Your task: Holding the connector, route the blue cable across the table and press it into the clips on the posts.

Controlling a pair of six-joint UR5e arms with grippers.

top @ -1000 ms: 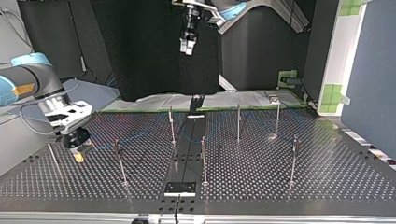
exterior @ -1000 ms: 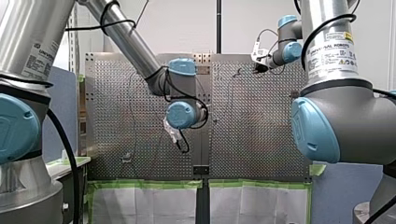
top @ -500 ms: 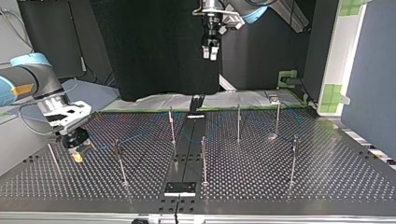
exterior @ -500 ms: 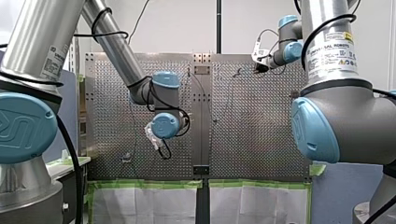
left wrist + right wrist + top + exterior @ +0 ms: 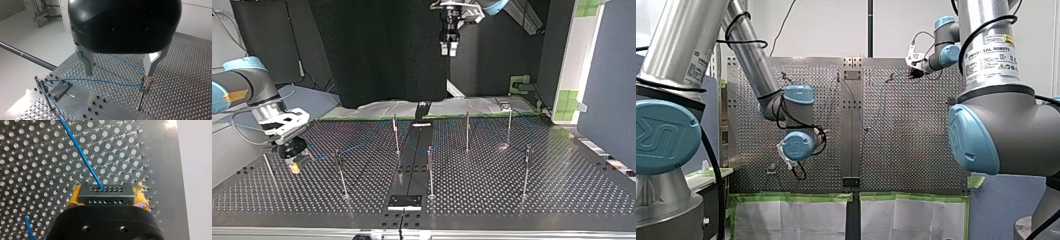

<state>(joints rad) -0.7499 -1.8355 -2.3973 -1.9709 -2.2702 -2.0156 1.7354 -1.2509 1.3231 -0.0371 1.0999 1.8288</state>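
- Lower half of dark multi-hole connector block [image 5: 103, 191] lost behind black body of my right gripper [image 5: 107, 197]; ends covered by yellow pads [image 5: 73, 199].
- Can't follow thin blue cable [image 5: 80, 152] past right wrist view's edge.
- Only see my left gripper [image 5: 450, 48] in left wrist view and top view, arm cropped; in front view masked by pale blue wrist joint [image 5: 797, 145].
- Can't tell if cable is seated in small clip [image 5: 146, 83] on thin metal post [image 5: 140, 100].
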